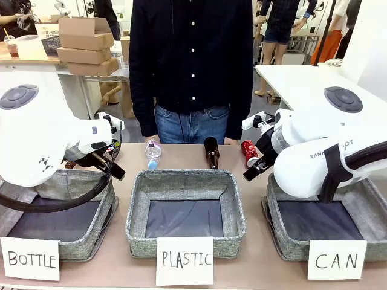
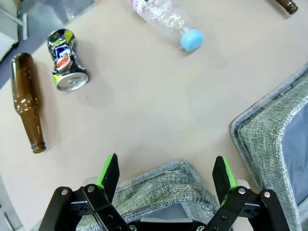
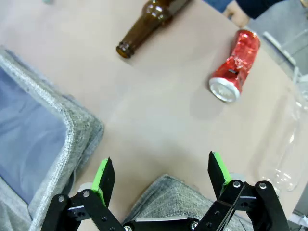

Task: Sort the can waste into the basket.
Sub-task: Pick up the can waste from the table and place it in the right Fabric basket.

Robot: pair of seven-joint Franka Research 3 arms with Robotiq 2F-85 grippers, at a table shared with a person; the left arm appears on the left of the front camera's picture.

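red can (image 3: 234, 66) lies ahead of my right fingers (image 3: 163, 175), long axis running away | both fingers wide open, empty; right arm nearer

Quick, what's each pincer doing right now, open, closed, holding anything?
Left pincer: open, holding nothing, above a grey basket's rim.
Right pincer: open, holding nothing; the red can lies on the table ahead.

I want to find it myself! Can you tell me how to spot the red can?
Look at the basket with the "CAN" card, on the robot's right. On the table just behind it, near the person, lies the red can, dented and on its side. The brown bottle beside it is glass; only the can is shiny red.
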